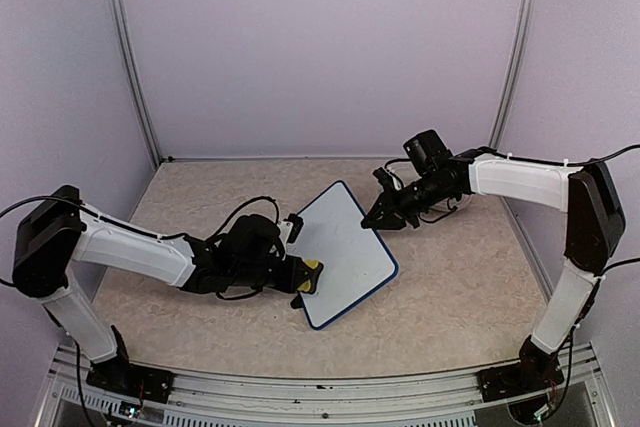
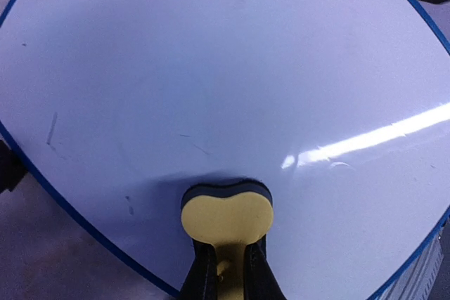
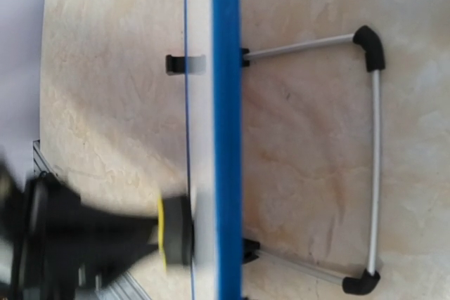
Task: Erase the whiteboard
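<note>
My left claw [image 1: 300, 280] is clamped on the yellow eraser [image 1: 313, 269], which touches the whiteboard [image 1: 345, 247] near its lower left rim, in the middle of the frame. If I push too hard, the board may slide or tip on its wire stand [image 3: 373, 152]. So close to the rim, the eraser can also slip off. Open white room lies toward the upper right. There my right claw [image 1: 385, 212] is closed together at the board's edge; whether it pinches the rim I cannot tell.
</note>
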You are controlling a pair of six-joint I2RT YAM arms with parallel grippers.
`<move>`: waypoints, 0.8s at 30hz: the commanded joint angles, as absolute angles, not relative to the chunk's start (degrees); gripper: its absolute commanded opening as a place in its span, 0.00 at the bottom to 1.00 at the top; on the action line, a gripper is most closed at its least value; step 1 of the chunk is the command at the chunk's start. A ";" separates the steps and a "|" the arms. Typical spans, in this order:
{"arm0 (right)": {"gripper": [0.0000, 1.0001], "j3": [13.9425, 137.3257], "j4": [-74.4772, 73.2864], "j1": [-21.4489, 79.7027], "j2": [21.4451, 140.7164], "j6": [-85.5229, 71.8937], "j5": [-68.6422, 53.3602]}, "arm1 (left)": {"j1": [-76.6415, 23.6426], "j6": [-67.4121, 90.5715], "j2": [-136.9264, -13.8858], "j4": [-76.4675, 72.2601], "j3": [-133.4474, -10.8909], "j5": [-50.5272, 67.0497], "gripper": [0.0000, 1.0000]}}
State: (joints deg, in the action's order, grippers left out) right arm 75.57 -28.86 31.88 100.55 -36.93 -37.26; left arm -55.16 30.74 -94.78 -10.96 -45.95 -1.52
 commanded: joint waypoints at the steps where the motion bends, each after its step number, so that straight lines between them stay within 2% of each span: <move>1: 0.00 76.45 -31.22 33.04 102.91 -35.65 -36.54 | -59.31 30.48 -92.73 -9.46 -46.22 1.06 0.00; 3: 0.00 76.62 -31.21 33.02 103.07 -35.66 -36.49 | -59.04 30.53 -93.17 -7.52 -47.43 -1.03 0.00; 7: 0.00 76.98 -31.32 33.02 103.36 -35.75 -36.47 | -51.65 31.57 -96.18 -6.39 -49.38 -0.91 0.00; 11: 0.00 77.07 -31.35 33.05 103.35 -36.08 -36.38 | -48.26 26.50 -99.54 -5.06 -53.95 -0.35 0.00; 17: 0.00 76.82 -31.07 33.05 103.15 -37.97 -36.20 | -55.65 16.87 -99.78 3.09 -61.90 -2.93 0.00; 24: 0.00 76.44 -29.91 33.02 103.10 -39.14 -36.55 | -66.07 15.55 -100.28 12.47 -70.89 -4.68 0.00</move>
